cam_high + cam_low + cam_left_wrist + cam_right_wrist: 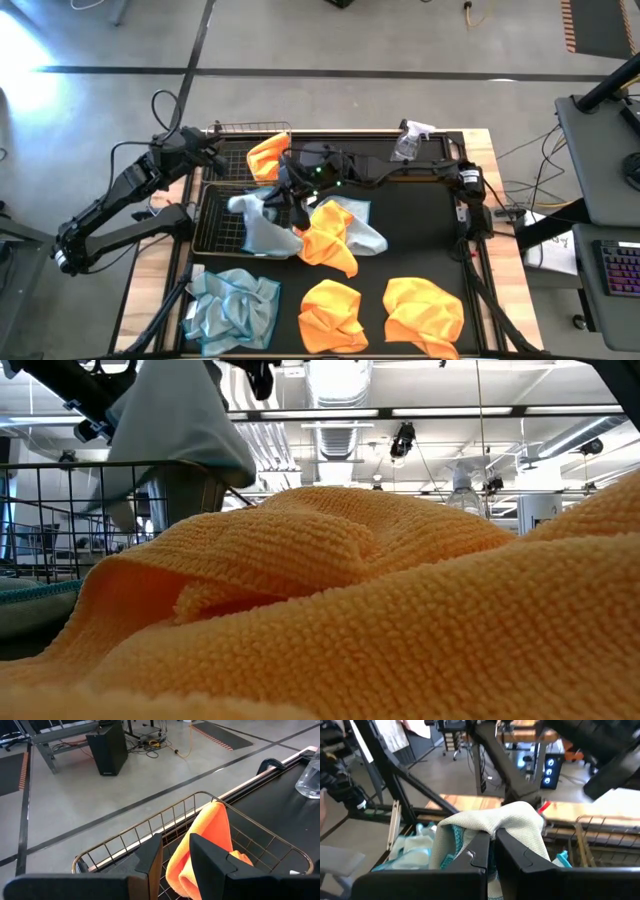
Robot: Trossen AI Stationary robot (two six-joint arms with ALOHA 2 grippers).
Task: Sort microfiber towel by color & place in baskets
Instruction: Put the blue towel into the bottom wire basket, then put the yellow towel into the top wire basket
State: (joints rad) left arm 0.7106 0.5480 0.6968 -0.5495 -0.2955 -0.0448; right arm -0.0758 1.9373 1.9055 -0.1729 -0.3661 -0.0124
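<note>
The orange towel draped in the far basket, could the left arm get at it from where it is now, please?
Probably yes. The left gripper hangs open just above the orange towel in the far basket, and nothing lies between them. The right gripper, holding a blue-grey towel, is over the near basket.

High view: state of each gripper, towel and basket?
left gripper: open, empty, by far basket
right gripper: shut on blue-grey towel, lifted at near basket
orange towel: in far basket, draped on rim
other towels: crumpled on table, unsorted
</note>
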